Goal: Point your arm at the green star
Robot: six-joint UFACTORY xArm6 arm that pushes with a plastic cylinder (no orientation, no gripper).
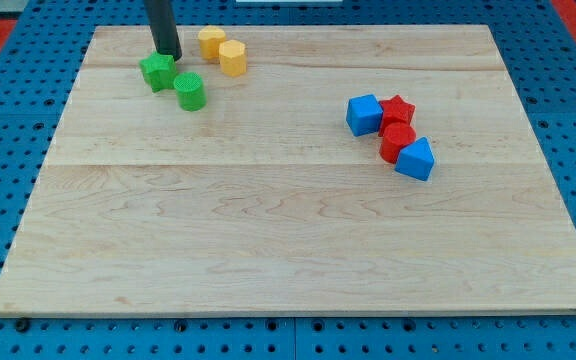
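The green star (pixel 156 72) lies near the view's top left on the wooden board (pixel 268 230). My tip (pixel 169 54) is the lower end of a dark rod that comes down from the view's top; it sits just above and to the right of the star, touching or almost touching its top edge. A green cylinder (pixel 190 91) stands just below and right of the star.
Two yellow blocks (pixel 211 42) (pixel 233 57) sit to the right of my tip. At the view's right a blue cube (pixel 364 114), a red star (pixel 397 109), a red cylinder (pixel 397 141) and a blue triangular block (pixel 415 159) cluster together.
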